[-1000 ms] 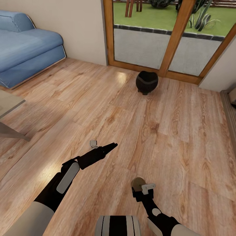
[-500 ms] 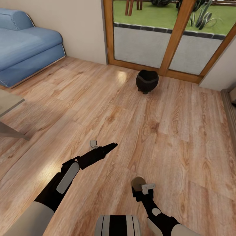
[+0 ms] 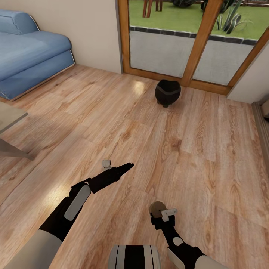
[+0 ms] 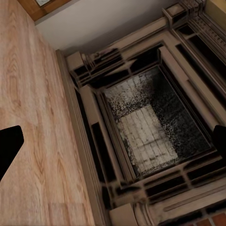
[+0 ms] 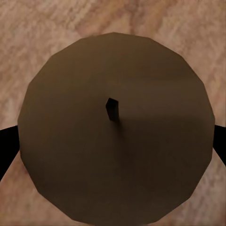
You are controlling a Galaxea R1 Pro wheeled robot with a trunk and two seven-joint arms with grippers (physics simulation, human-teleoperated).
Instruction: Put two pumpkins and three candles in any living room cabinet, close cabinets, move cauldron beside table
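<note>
The black cauldron (image 3: pixel 167 92) stands on the wood floor in front of the glass doors, well ahead of both arms. A tan candle (image 3: pixel 157 207) with a dark wick sits in my right gripper (image 3: pixel 160 213), which is shut on it low at the front. In the right wrist view the candle's round top (image 5: pixel 113 155) lies between the two dark fingertips (image 5: pixel 5 146). My left gripper (image 3: pixel 126 167) points to the right and a little forward over bare floor, open and holding nothing. A corner of the pale-topped table (image 3: pixel 10 118) shows at the left edge. Pumpkins and cabinet are out of view.
A blue sofa (image 3: pixel 30 52) fills the far left corner. Wood-framed glass doors (image 3: pixel 194 41) line the back wall. The left wrist view looks at the carved fireplace (image 4: pixel 150 127), whose base edges the floor at the right (image 3: pixel 261 123). Open floor lies between me and the cauldron.
The head view has barely changed. Neither arm has moved and the candle stays in the right gripper.
</note>
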